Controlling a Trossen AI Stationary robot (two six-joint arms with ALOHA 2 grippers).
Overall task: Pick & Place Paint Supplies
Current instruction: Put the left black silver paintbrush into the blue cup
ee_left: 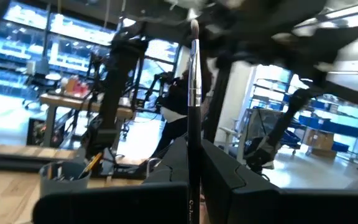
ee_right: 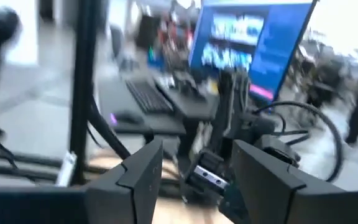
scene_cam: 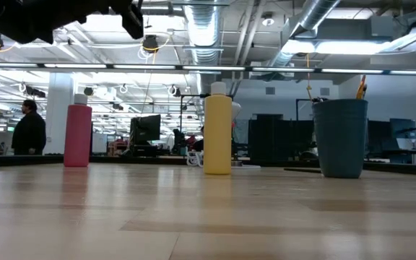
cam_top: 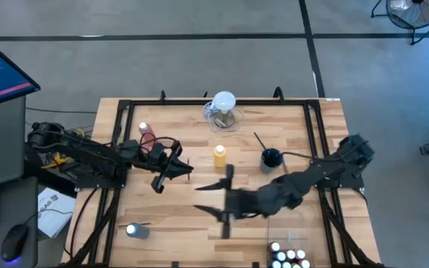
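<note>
dark paintbrush clamped upright in left gripper; right gripper agape, empty, nr yellow bottle.

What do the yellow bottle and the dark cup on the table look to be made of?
Yellow bottle: likely soft matte plastic, opaque with a white cap. Dark cup: probably rigid plastic, dull blue-grey with no glare, though coated metal can't be ruled out.

Upright yellow bottle, pink bottle
</note>
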